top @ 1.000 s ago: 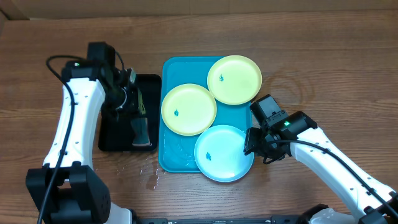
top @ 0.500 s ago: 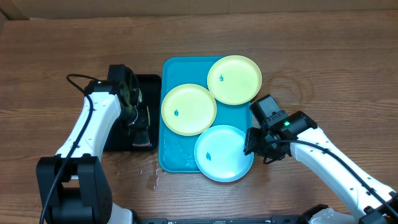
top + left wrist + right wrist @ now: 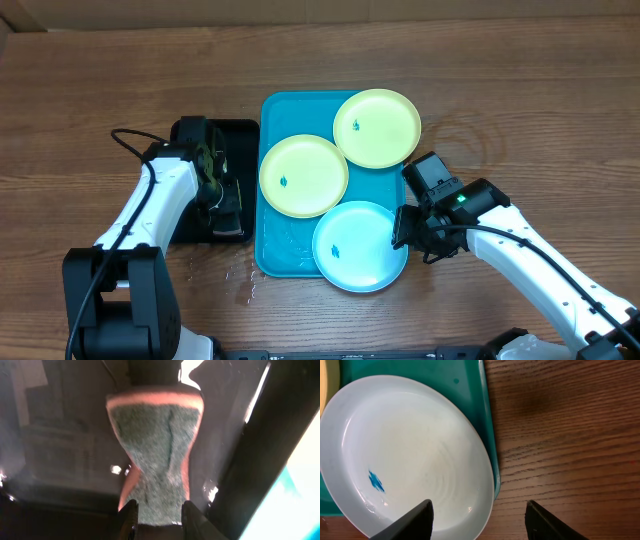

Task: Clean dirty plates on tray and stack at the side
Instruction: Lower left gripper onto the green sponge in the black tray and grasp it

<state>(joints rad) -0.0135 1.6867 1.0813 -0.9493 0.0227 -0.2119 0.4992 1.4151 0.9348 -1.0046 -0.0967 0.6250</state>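
Left wrist, left gripper (image 3: 159,512) above sponge (image 3: 157,435) (unclear overhead), right gripper (image 3: 480,515) spread.

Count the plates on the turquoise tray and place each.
3. One yellow-green plate at the tray's far right corner, another yellow-green plate mid-left, the light blue plate near right, overhanging the rim. No others visible.

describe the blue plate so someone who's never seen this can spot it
Find the turquoise tray in the middle of the wooden table. Three plates lie on it; look at the corner by the robot's right arm. The light blue plate there is the only blue one; the other two plates are pale yellow-green.
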